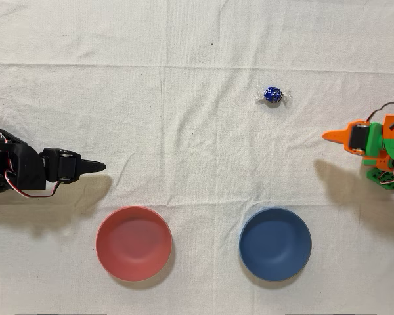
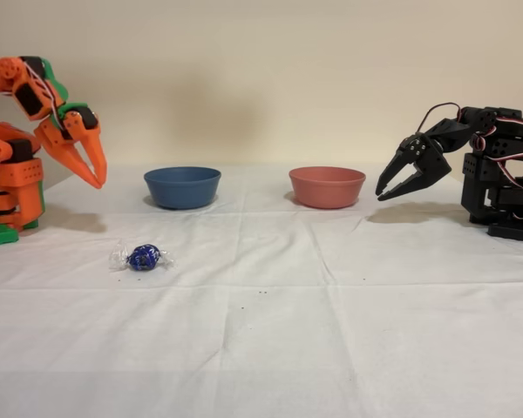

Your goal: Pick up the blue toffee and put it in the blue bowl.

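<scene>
While the orange jaws [image 2: 94,174] hang shut and empty, one blue toffee [image 1: 273,95] and two bowls lie apart.

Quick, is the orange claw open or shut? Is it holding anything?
Orange claw: shut, holding nothing, up in the air. The blue toffee lies on the cloth, apart from it.

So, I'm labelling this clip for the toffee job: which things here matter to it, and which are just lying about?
Part of the job:
- blue toffee, on the cloth
- blue bowl, empty
- orange arm's tool, fingers shut together, holding nothing

Just lying about:
- pink-red bowl, empty
- idle black arm
- white tablecloth
</scene>
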Controlling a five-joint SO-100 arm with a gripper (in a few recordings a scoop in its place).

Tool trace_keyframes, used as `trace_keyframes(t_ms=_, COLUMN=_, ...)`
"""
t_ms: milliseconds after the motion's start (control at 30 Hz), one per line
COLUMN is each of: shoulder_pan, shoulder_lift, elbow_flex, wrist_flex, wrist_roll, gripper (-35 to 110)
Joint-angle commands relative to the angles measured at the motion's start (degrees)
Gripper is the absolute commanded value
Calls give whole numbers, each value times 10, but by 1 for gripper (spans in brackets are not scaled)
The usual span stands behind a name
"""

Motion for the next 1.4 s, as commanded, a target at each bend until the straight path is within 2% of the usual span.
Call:
trace_keyframes(t_ms=0, shoulder_pan=54, shoulder_lift=-64, elbow_flex=-82, wrist_flex=20, wrist_roll=-76, gripper=0)
trace_keyframes(t_ms=233, shoulder_pan=99, shoulder_lift=-160, elbow_flex=-136, wrist_flex=-1, wrist_roll=-48, gripper=0)
trace_keyframes(t_ms=533, shoulder_pan=130, shoulder_lift=-250, elbow_flex=-163, wrist_flex=-68, wrist_roll=39, gripper=0)
trace_keyframes(t_ms=1067, shoulder_pan=103, shoulder_lift=-390, elbow_flex=-199, wrist_flex=-171, wrist_roll=147, gripper=6)
trace_keyframes(t_ms=1367, shoulder_pan=100, shoulder_lift=-455, elbow_flex=-245, wrist_flex=-181, wrist_roll=167, gripper=20)
